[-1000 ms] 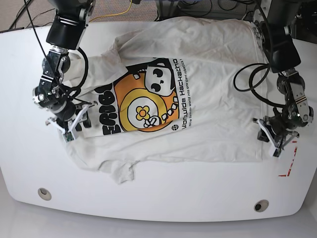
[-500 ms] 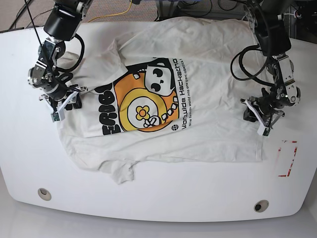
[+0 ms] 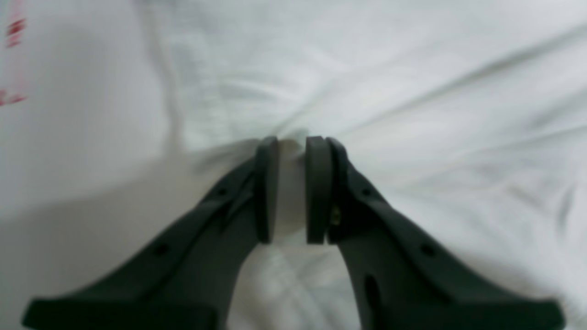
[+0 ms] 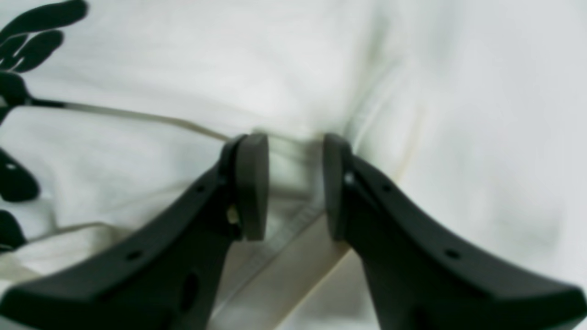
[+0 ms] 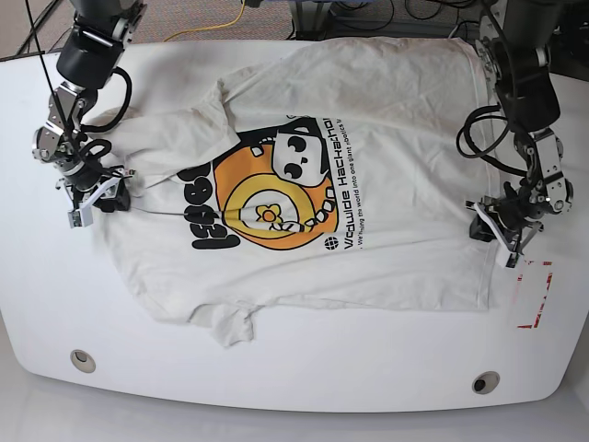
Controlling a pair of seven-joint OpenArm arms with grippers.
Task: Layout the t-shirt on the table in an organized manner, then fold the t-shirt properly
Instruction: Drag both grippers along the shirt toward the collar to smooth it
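The t-shirt [image 5: 368, 184] lay spread graphic-side up across the white bench [image 5: 294, 368]. The left tool [image 5: 502, 232] was clenched on the shirt's edge near the red tape mark [image 5: 534, 295], and the right tool [image 5: 92, 195] pinched a fold of fabric at the opposite side, beside the sleeve.

The t-shirt [image 5: 368, 166] covers the worktop's [image 5: 304, 368] middle; bare surface lies open along the near edge, broken only by two grommet holes [image 5: 83, 359] and red tape mark [image 5: 534, 295].
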